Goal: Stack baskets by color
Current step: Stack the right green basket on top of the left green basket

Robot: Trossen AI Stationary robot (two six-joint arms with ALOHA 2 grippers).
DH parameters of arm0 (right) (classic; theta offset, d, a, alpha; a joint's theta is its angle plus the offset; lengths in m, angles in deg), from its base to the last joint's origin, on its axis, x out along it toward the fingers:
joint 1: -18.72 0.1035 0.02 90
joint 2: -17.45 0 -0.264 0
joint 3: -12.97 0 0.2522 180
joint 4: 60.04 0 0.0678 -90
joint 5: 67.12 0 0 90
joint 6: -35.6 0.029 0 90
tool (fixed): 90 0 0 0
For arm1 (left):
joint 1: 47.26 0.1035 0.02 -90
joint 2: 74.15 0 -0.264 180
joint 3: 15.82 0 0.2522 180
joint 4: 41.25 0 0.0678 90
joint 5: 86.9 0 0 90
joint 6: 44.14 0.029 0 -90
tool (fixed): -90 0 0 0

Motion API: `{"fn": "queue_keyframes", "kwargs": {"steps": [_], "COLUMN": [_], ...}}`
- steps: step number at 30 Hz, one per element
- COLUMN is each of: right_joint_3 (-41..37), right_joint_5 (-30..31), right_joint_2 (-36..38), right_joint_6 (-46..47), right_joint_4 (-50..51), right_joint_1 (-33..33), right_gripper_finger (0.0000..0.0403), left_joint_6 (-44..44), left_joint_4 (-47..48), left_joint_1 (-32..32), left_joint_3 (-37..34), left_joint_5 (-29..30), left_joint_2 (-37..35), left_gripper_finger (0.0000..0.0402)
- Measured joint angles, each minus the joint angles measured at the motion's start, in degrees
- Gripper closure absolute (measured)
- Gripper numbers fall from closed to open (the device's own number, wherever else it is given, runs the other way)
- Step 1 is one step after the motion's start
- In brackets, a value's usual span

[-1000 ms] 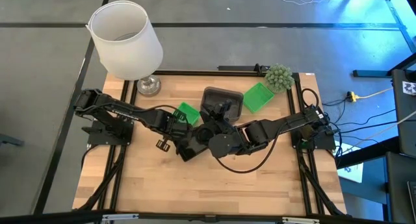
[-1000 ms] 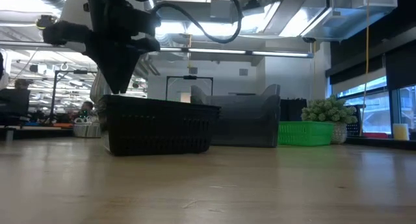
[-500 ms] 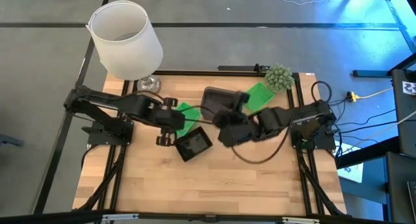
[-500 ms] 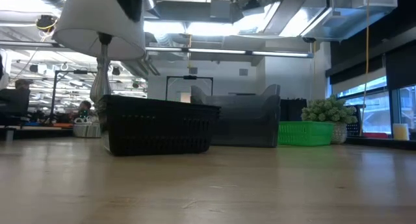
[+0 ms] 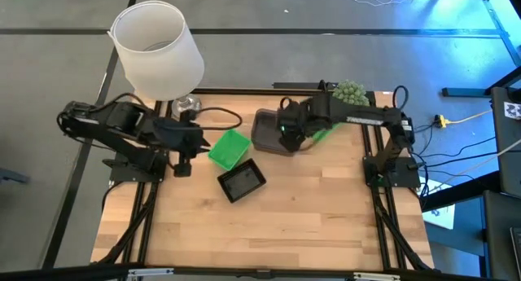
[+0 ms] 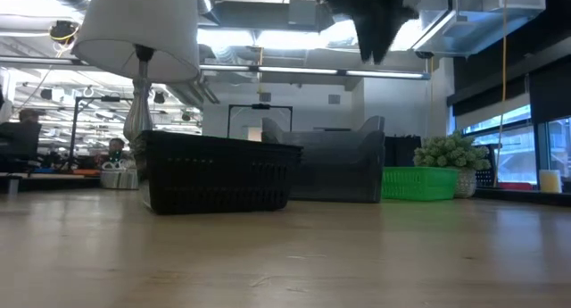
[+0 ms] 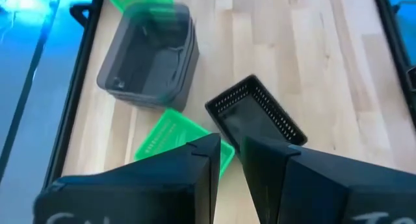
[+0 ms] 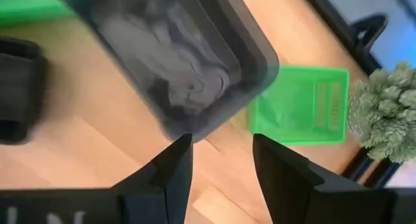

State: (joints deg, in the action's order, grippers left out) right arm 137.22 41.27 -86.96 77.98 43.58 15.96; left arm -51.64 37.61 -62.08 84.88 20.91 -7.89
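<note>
One camera looks straight down, one level across the table point(image 5: 269, 232); both wrist cameras look downward onto it.

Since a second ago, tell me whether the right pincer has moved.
Yes. The right pincer has pulled back from over the black basket toward the plant, and now hangs over the grey basket, open and empty.

open-plan lab: exposed ceiling ducts point(image 6: 294, 13), workbenches.

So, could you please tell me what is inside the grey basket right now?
The grey basket looks empty of loose items; its smoky floor shows through. Layered rims suggest other grey baskets nested in it, but how many cannot be seen.
</note>
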Motion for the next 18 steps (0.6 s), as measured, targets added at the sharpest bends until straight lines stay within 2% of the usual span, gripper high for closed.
{"fn": "queue_keyframes", "kwargs": {"steps": [9,11,18], "right_joint_3": [-13.12,-16.83,-31.46], "right_joint_5": [-9.10,-9.38,-10.97], "right_joint_2": [1.77,3.50,10.51], "right_joint_6": [-14.96,-16.88,-25.60], "right_joint_4": [0.02,-0.54,-16.23], "right_joint_1": [-8.89,-9.99,-14.22], "right_gripper_finger": [0.0241,0.0241,0.0241], "left_joint_6": [-0.02,0.10,0.13], "left_joint_4": [-0.04,0.00,-0.01], "left_joint_1": [-1.01,-0.78,-0.45], "left_joint_3": [-0.02,-0.04,-0.04], "left_joint_5": [1.26,1.54,6.92], "left_joint_2": [-2.37,-2.25,-2.27], "left_gripper_finger": [0.0347,0.0347,0.0347]}}
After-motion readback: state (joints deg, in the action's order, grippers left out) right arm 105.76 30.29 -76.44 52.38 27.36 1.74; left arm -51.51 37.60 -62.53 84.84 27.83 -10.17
